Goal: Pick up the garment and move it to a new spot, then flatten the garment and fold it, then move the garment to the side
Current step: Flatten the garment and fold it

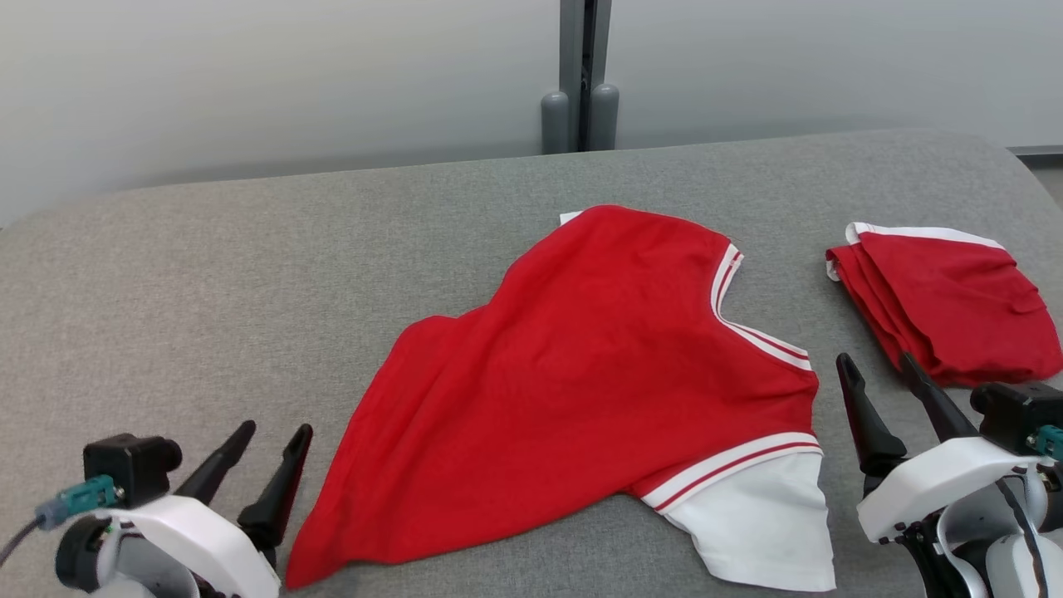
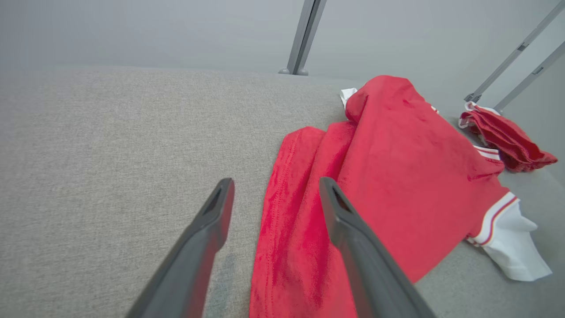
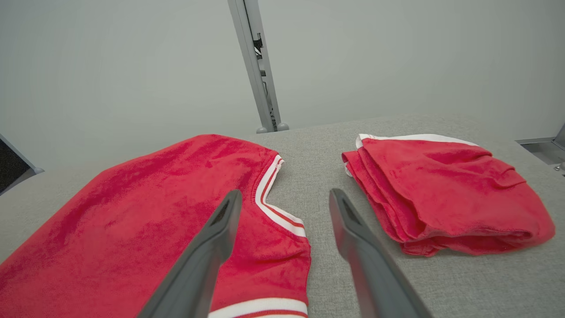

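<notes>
**Shirt (image 1: 581,374) loose, both jaws open**

I've got it lying rumpled on the tabletop (image 1: 249,274). Left jaws gape empty by its hem, perhaps just clear of it. Right jaws stand wide between it and a folded pile (image 1: 947,299).

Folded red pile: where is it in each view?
Head view: folded red pile at the right edge, mid-height.
Left wrist view: upper right, beyond the spread shirt.
Right wrist view: right of centre, mid-height.
Shared landmark: grey post, top centre in all three.
</notes>
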